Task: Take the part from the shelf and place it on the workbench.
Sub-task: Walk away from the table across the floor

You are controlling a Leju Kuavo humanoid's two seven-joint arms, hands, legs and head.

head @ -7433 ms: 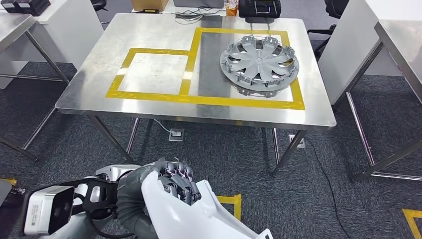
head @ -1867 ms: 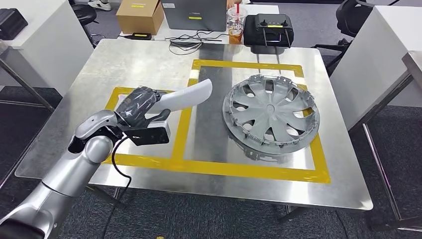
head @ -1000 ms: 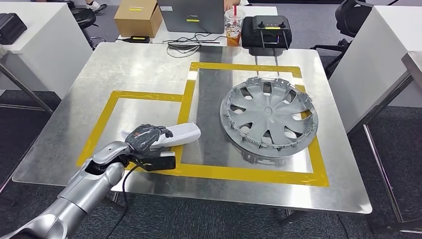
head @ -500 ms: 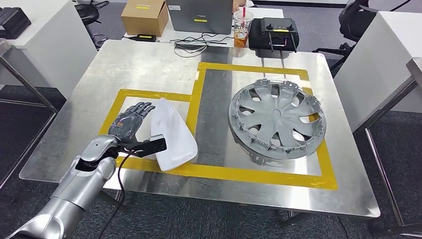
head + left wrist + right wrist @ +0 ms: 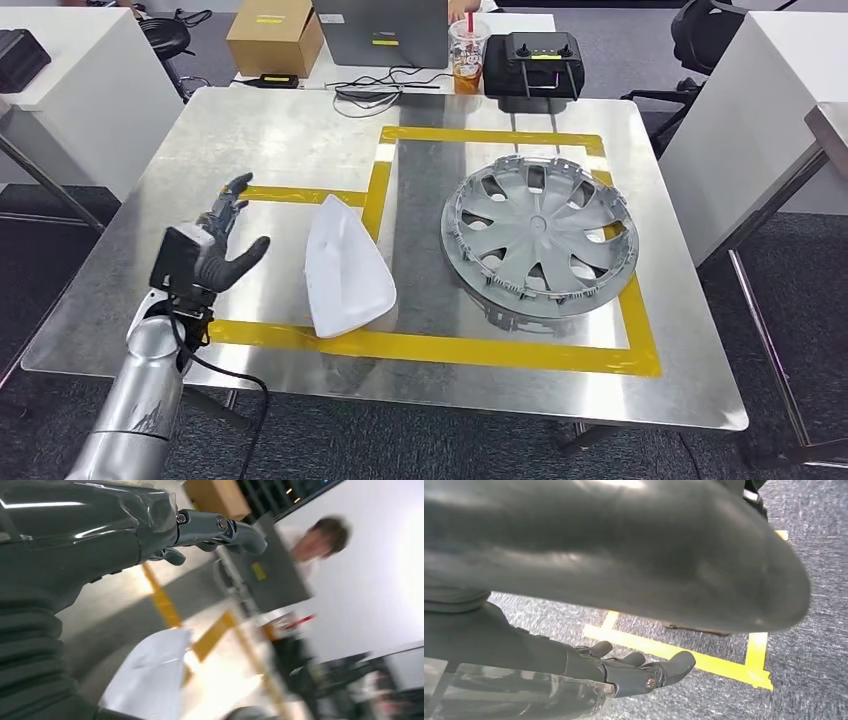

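A white curved plastic part [image 5: 343, 267] lies flat on the steel workbench [image 5: 300, 130], across the right and front tape of the smaller yellow-taped square. My left hand [image 5: 213, 248] hovers to the left of the part, apart from it, fingers spread and holding nothing. The left wrist view shows the same part [image 5: 150, 675] below my left hand's fingers [image 5: 220, 527], blurred. My right hand [image 5: 634, 672] hangs over the carpet with its fingers loosely extended and nothing in them.
A grey wheel cover [image 5: 540, 235] lies in the larger taped rectangle on the right. A cardboard box [image 5: 275, 35], a laptop, a drink cup [image 5: 465, 45] and a black controller [image 5: 530, 60] stand behind the bench. White tables flank both sides. A blurred person [image 5: 320, 545] appears in the left wrist view.
My left hand let go of the white part, which now lies flat on the bench, and has drawn back to the left with fingers spread. The camera shifted slightly.
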